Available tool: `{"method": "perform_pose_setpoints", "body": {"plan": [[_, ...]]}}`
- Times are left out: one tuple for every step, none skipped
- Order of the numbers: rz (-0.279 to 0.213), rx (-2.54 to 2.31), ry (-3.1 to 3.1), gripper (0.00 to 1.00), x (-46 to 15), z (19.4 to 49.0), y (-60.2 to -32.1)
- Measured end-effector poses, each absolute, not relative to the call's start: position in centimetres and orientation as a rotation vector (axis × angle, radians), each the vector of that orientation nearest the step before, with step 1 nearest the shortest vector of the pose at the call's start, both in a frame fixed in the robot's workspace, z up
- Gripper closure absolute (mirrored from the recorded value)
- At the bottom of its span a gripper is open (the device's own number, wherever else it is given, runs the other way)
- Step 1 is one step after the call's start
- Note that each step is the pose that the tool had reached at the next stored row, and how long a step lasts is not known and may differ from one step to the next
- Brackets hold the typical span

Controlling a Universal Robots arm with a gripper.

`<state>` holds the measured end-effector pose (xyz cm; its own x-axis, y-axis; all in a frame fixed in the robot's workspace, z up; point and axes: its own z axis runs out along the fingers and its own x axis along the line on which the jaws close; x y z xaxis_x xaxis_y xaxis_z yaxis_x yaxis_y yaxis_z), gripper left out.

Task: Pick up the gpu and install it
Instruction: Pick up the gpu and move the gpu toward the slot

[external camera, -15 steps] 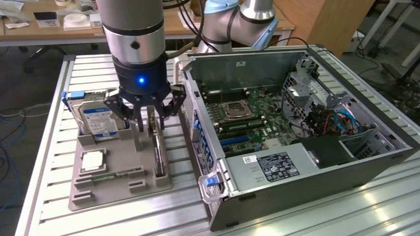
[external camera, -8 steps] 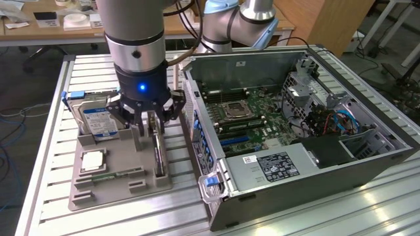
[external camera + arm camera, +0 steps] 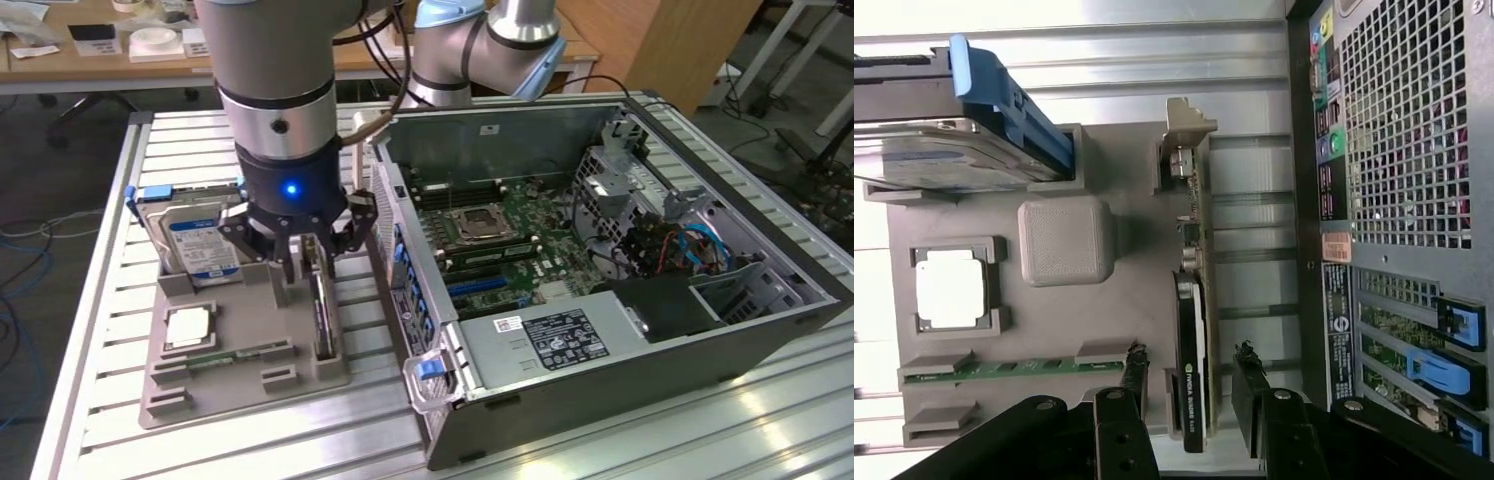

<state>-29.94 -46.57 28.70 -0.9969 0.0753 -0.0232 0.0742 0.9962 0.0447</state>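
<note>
Jaws stand wide astride the gpu [image 3: 1192,350]; its lower edge hidden in the tray [image 3: 1124,310].

light: bright, even, overhead
glare: table [image 3: 1154,60] blown white past my gripper [image 3: 1189,352]
shadow: soft, dim inside computer case [image 3: 641,390]

The arm [image 3: 274,60] hangs straight down from the top of the exterior view, its grey wrist [image 3: 283,140] upright with a blue light [image 3: 290,189] lit on it. Below it the black gripper [image 3: 318,255] points straight down, low over the surface. Its two fingers [image 3: 1137,375] stand parallel and spread apart, clamping nothing
</note>
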Motion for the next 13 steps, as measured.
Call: {"method": "perform_pose_setpoints", "body": {"plan": [[0.068, 0.116, 3.114, 0.53, -29.9, 28.6, -46.6], [0.068, 0.116, 3.114, 0.53, -29.8, 28.6, -46.6], [0.068, 0.117, 3.114, 0.53, -29.8, 28.5, -46.6], [0.068, 0.117, 3.114, 0.53, -29.8, 28.4, -46.6], [0.068, 0.117, 3.114, 0.53, -29.7, 28.2, -46.6], [0.068, 0.117, 3.114, 0.53, -29.7, 28.0, -46.6], [0.068, 0.117, 3.114, 0.53, -29.7, 27.9, -46.6], [0.068, 0.117, 3.114, 0.53, -29.7, 27.7, -46.6], [0.068, 0.117, 3.114, 0.53, -29.7, 27.5, -46.6], [0.068, 0.117, 3.114, 0.53, -29.6, 27.4, -46.6], [0.068, 0.117, 3.114, 0.53, -29.6, 27.3, -46.6], [0.068, 0.117, 3.114, 0.53, -29.6, 27.1, -46.6], [0.068, 0.117, 3.114, 0.53, -29.6, 27.0, -46.6]]}}
